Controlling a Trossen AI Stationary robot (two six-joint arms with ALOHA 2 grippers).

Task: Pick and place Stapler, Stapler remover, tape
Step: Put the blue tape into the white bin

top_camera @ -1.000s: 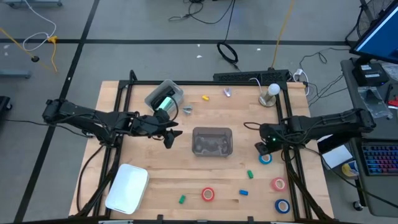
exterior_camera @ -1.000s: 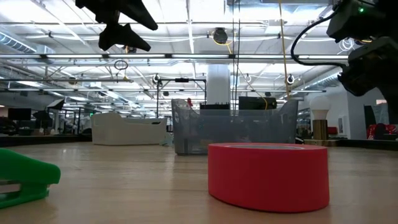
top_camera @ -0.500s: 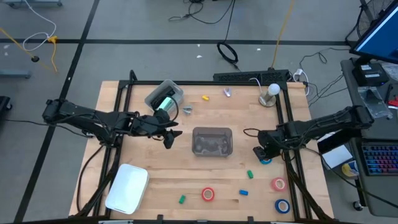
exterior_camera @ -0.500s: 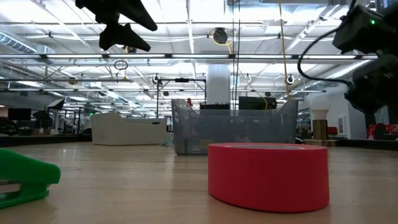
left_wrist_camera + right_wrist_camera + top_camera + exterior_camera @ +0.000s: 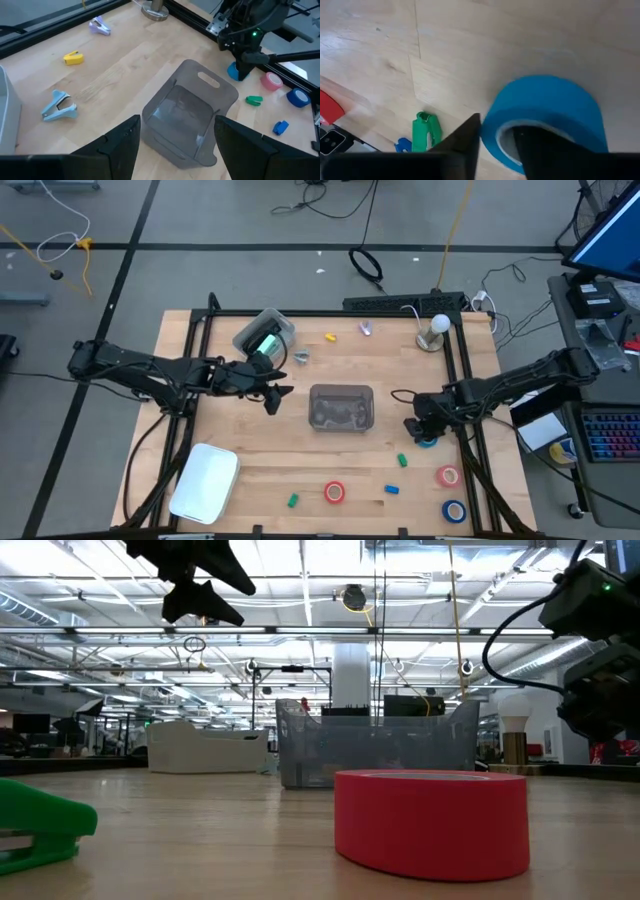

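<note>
We are seeing the right claw [image 5: 424, 434] pressing down over a blue tape [image 5: 547, 117] roll on the pale wooden counter [image 5: 250, 460], right of the clear grey plastic bin [image 5: 341, 407]; in the right wrist view one dark finger [image 5: 462, 137] is sitting outside the smooth blue wall and the other inside the pale core, so the claw is standing narrow around the ring's wall, though we cannot tell whether it is gripping. A green clip [image 5: 426, 131] is lying near it. The left claw [image 5: 272, 392] is hanging wide above the counter, left of the bin, holding nothing. The mint-green stapler [image 5: 263, 344] is resting in a grey tray [image 5: 247, 331] at the back. A light-blue remover [image 5: 59, 105] with metal jaws is lying on the wood grain near a yellow piece [image 5: 73, 58]. A glossy red tape [image 5: 334, 492] ring is sitting near the front edge, a pink tape [image 5: 447, 476] and another blue tape [image 5: 454, 510] to the right. A white lid [image 5: 204, 481] is lying front left. No writing is readable
</note>
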